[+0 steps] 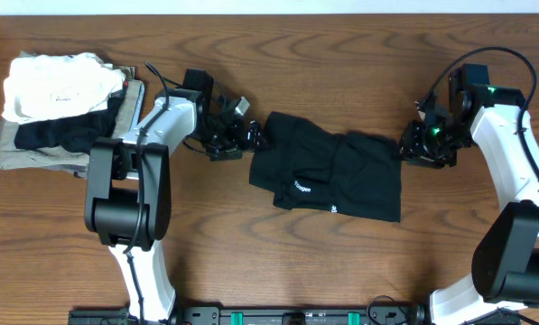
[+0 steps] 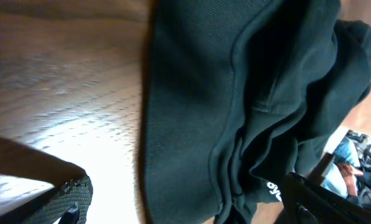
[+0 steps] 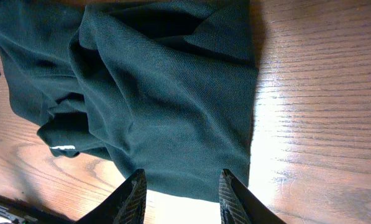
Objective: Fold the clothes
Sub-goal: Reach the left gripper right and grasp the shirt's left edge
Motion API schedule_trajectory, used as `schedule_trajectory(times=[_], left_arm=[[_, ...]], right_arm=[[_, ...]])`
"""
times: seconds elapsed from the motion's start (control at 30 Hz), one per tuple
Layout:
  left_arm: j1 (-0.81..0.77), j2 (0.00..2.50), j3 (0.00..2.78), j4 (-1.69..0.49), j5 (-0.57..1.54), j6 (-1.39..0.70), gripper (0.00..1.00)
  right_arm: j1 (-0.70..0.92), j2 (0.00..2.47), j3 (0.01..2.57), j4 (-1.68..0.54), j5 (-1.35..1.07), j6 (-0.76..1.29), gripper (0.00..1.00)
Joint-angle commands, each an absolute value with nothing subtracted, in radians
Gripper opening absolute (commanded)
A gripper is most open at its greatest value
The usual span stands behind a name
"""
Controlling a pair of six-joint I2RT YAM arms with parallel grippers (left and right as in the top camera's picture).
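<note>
The left pincer (image 1: 244,136) stands released, its jaws spread as wide as they go, at the left edge of the black T-shirt (image 1: 337,171), which lies crumpled and partly folded in the middle of the table (image 1: 251,262). In the left wrist view the two fingers (image 2: 64,196) frame the cloth from either side without pressing it. The right pincer (image 1: 404,144) sits at the shirt's right edge, jaws partly apart. From its wrist camera the fingers (image 3: 134,193) straddle the hem with nothing clamped between them. The left wrist picture is blurred, and one finger cuts off the small white print. Overhead, dark fingertips merge with dark cloth, so contact cannot be told. Folded garments (image 1: 57,83) are stacked near the table's far left corner.
</note>
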State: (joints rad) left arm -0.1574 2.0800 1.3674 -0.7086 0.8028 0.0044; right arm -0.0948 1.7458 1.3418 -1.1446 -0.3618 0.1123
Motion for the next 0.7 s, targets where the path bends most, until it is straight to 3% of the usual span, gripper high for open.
schedule_trajectory(times=[0.0, 0.67], left_arm=[[-0.184, 2.108, 1.362, -0.720, 0.831, 0.022, 0.98], [-0.358, 2.117, 1.362, -0.681, 0.818, -0.051, 0.98]], right_arm=[[-0.098, 1.739, 1.353, -1.145, -0.359, 0.096, 0.36], [-0.098, 1.739, 1.352, -1.160, -0.358, 0.088, 0.33]])
